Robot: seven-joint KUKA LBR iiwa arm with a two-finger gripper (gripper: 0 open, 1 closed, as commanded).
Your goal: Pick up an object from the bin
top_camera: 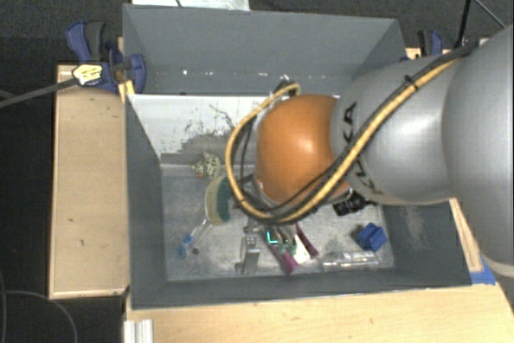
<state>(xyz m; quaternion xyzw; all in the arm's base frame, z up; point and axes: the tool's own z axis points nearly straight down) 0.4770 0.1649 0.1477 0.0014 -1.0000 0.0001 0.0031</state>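
- The arm [418, 132] and its orange cover [293, 144] hide the middle and right of the bin's floor; we cannot see what lies beneath them.
- The gripper [259, 247] peeps out below the cover, low over the floor near the front wall, with a small teal light on it; so little of it shows that we cannot tell whether it is wide or narrow, nor whether it holds anything.
- Just to its right lie purple stick-like things [287, 255], their upper ends under the cover; we cannot make out their kind; they are nearest the gripper.
- A green round thing [217, 203] sits left of the cover, its right edge cut off by the looping cables [235, 173]; a small patterned ball [207, 166] lies apart, above it.
- A blue-tipped thing [189, 243] lies near the front left corner; a blue block [369, 237] and a clear thing [351, 259] lie front right, close to the front wall.
- The bin [148, 197] has bare floor along its left wall and towards the back left; the front strip is crowded.
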